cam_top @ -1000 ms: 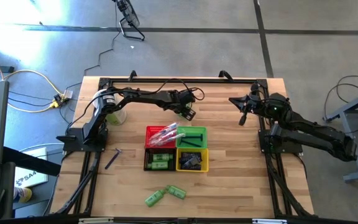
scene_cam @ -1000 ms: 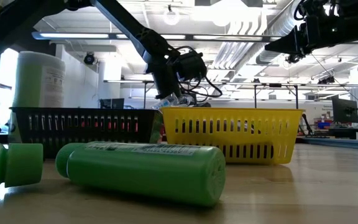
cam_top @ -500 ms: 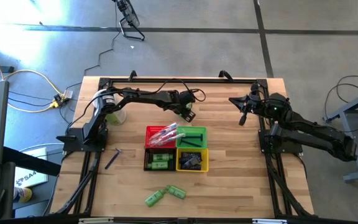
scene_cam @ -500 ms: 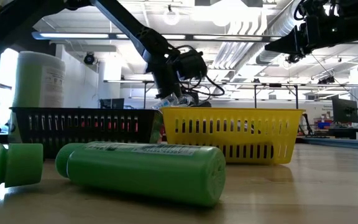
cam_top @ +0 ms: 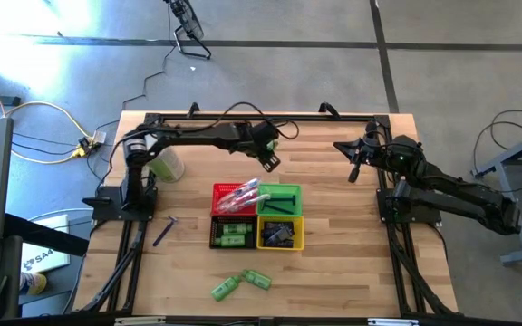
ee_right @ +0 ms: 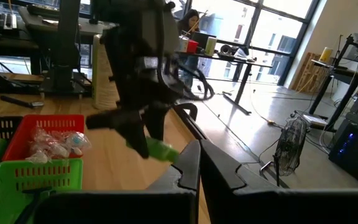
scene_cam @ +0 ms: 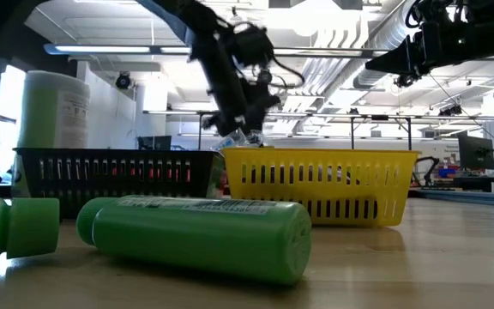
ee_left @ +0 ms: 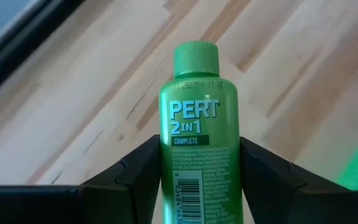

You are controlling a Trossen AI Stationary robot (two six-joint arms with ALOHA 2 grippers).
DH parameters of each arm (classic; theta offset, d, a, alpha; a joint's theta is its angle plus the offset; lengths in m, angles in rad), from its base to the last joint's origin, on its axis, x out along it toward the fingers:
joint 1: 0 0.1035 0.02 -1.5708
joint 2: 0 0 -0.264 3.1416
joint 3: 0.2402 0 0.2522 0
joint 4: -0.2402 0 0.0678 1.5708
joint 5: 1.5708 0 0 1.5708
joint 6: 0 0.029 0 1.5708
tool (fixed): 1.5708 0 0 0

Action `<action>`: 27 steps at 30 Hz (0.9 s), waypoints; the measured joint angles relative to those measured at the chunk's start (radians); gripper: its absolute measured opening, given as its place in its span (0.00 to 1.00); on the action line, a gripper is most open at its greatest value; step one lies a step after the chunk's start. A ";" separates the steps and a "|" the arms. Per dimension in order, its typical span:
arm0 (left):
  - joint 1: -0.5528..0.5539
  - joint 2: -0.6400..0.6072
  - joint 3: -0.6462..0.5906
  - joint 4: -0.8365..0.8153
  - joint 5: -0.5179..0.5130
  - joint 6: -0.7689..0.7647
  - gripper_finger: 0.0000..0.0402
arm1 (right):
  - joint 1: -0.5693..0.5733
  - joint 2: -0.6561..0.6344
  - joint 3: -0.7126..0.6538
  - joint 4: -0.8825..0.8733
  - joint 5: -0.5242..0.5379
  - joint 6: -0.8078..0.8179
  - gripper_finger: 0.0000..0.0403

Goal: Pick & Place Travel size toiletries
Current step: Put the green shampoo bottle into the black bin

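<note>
A green mini bottle [ee_left: 196,134] sits clamped between the left gripper's [cam_top: 271,159] fingers above the table [cam_top: 352,244], behind the baskets [cam_top: 256,215]; the right gripper [cam_top: 353,170] waits closed.

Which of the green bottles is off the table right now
The green bottle clamped in the left gripper, held in the air behind the baskets. The other bottles lie in the black basket or loose on the table's front.

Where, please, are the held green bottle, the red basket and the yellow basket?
green bottle [ee_left: 197,130]: left wrist view, on its label.
red basket [cam_top: 217,190]: high view, on its left rim.
yellow basket [scene_cam: 333,184]: low view, on its slatted front wall.
</note>
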 joint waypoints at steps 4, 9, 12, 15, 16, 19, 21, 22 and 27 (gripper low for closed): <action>-0.015 -0.086 0.000 -0.100 0.008 0.030 0.46 | 0.000 0.000 0.000 0.000 0.000 0.000 0.01; -0.080 -0.183 0.000 -0.218 0.015 0.046 0.46 | 0.000 0.000 0.000 0.000 0.000 0.000 0.01; -0.137 -0.231 0.000 -0.257 0.015 0.046 0.46 | 0.000 0.000 0.000 0.000 0.000 0.000 0.01; -0.210 -0.264 0.002 -0.293 0.014 0.046 0.46 | 0.000 0.000 0.000 0.000 -0.001 0.000 0.01; -0.233 -0.272 0.002 -0.316 0.015 0.044 0.46 | 0.000 0.000 0.000 0.000 0.000 0.000 0.01; -0.307 -0.276 0.002 -0.374 0.015 0.011 0.46 | 0.000 0.000 0.000 0.000 -0.001 0.000 0.01; -0.352 -0.274 0.001 -0.433 0.015 -0.007 0.46 | 0.000 0.000 0.000 0.001 0.000 0.000 0.01; -0.377 -0.274 -0.003 -0.452 0.015 -0.011 0.46 | 0.000 0.000 0.000 0.001 0.000 0.000 0.01; -0.482 -0.270 -0.067 -0.440 0.018 -0.090 0.46 | 0.000 0.000 0.000 0.002 -0.001 0.002 0.01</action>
